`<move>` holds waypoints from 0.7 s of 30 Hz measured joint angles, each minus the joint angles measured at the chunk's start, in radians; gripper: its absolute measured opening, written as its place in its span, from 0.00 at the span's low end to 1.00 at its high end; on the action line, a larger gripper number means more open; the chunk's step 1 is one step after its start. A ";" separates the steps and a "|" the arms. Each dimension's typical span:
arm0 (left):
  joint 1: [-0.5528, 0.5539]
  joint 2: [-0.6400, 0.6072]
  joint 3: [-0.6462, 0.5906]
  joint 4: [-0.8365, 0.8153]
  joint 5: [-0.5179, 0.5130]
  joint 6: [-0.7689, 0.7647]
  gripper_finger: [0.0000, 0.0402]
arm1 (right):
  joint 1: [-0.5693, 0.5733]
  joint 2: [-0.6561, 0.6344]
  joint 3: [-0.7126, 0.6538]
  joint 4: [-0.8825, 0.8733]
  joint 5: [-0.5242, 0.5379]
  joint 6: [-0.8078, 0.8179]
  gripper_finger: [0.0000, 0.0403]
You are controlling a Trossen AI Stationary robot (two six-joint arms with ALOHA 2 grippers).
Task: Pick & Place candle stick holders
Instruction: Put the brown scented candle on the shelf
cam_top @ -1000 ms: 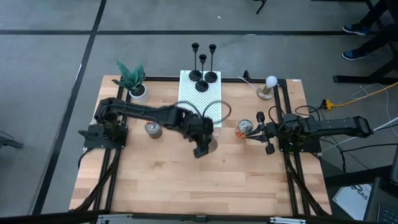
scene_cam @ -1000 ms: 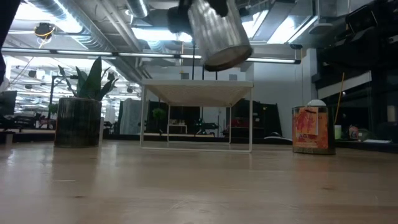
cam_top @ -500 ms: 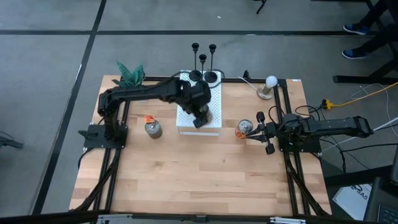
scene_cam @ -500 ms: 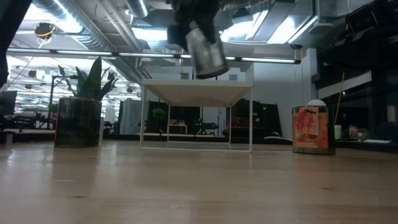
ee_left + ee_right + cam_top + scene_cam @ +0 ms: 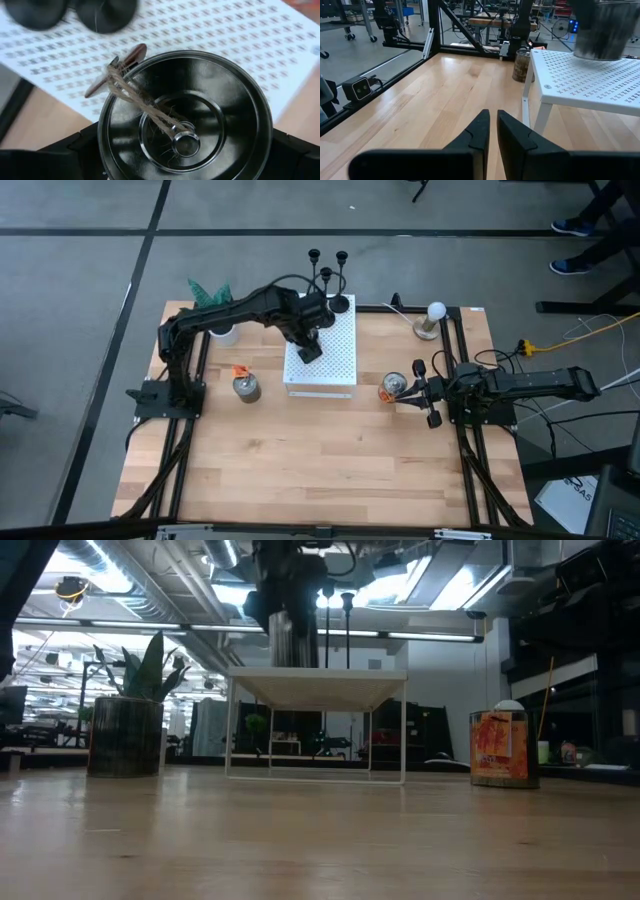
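Three black candle stick holders (image 5: pixel 327 272) stand by their round bases on the far end of the white perforated stand (image 5: pixel 330 365). Two of their bases (image 5: pixel 107 12) show in the left wrist view. My left gripper (image 5: pixel 308 345) is over the stand, just near of them, shut on a silver tin (image 5: pixel 185 115) with twine tied to the knob of its lid. The tin (image 5: pixel 292 638) hangs just above the stand's top (image 5: pixel 318 675). My right gripper (image 5: pixel 493 130) waits shut and level near the table's right edge (image 5: pixel 425 392), touching nothing. My left gripper pinches the silver tin's outer wall (image 5: pixel 103 131) between its two fingers (image 5: pixel 55 152), one on each side. The fingers come steeply from above. The tin is upright with its closed lid up, lifted clear just over the white stand.
An orange can (image 5: pixel 392 387) stands right in front of my right gripper. A second tin with an orange tag (image 5: pixel 246 388) stands left of the stand. A potted plant (image 5: pixel 212 305) is at the far left and a white bulb on a wooden base (image 5: pixel 434 315) at the far right.
My left gripper has carried the tin from the table's middle toward the far edge, over the white stand and close to the candle stick holders. The tin was tilted before and now hangs upright. The gripper has tipped to point more steeply down.
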 joint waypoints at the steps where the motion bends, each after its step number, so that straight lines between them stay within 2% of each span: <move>1: 0.005 0.000 0.000 0.001 -0.019 0.000 0.87 | 0.000 0.000 0.000 0.000 0.000 0.000 0.10; 4: 0.018 0.000 0.000 0.000 -0.062 0.000 0.87 | 0.000 0.000 0.000 0.000 0.000 0.000 0.10; 8: 0.040 0.000 0.000 0.000 -0.026 0.007 0.88 | 0.000 0.000 0.000 0.000 0.000 0.000 0.10; 21: 0.043 0.000 0.000 0.000 -0.031 0.008 0.89 | 0.000 0.000 0.000 0.000 0.000 0.000 0.10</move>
